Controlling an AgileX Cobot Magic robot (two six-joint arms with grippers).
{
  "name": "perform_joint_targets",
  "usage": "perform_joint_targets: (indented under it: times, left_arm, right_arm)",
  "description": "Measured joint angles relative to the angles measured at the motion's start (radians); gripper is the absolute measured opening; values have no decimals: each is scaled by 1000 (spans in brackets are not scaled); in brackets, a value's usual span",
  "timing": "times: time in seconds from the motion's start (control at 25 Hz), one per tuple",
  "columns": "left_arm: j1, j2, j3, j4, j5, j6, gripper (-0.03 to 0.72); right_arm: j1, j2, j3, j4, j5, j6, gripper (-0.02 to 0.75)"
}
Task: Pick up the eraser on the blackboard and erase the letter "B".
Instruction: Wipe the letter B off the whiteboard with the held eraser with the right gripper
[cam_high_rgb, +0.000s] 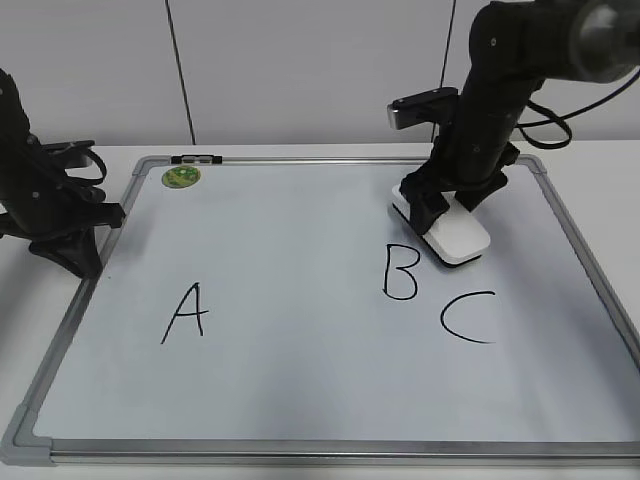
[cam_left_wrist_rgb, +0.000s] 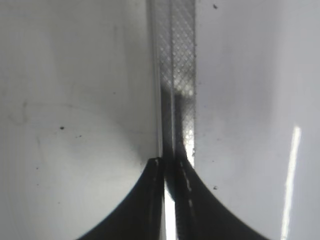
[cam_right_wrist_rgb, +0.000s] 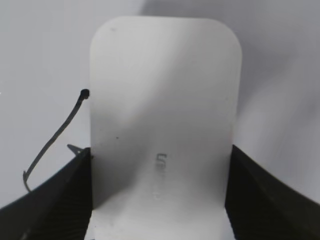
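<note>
The white eraser (cam_high_rgb: 460, 238) lies on the blackboard (cam_high_rgb: 300, 390), just up and right of the black letter "B" (cam_high_rgb: 400, 272). My right gripper (cam_high_rgb: 445, 205) is shut on the eraser, one finger pressed against each long side. In the right wrist view the eraser (cam_right_wrist_rgb: 165, 90) fills the middle between my fingers (cam_right_wrist_rgb: 160, 155), with small grey lettering on top. A stroke of the "B" (cam_right_wrist_rgb: 55, 135) shows to its left. My left gripper (cam_high_rgb: 85, 258) is shut and empty at the board's left edge.
A black "A" (cam_high_rgb: 185, 313) is at the board's left and a black "C" (cam_high_rgb: 468, 317) is right of the "B". A green sticker (cam_high_rgb: 181, 177) sits at the top left. In the left wrist view my shut left gripper (cam_left_wrist_rgb: 170, 162) hovers over the grey frame (cam_left_wrist_rgb: 175, 75).
</note>
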Motion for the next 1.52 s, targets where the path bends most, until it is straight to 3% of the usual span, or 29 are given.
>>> perform_joint_targets:
  times: [0.24, 0.56, 1.08, 1.52]
  left_arm:
    - [0, 0, 0, 0, 0, 0, 35]
    - [0, 0, 0, 0, 2, 0, 35]
    - [0, 0, 0, -4, 2, 0, 36]
    - [0, 0, 0, -6, 2, 0, 37]
  right_arm:
    - [0, 130, -166, -7, 80, -47, 536]
    - [18, 153, -208, -23, 131, -49, 536]
    - [240, 157, -210, 3, 142, -53, 536]
    - [192, 157, -210, 3, 144, -53, 536]
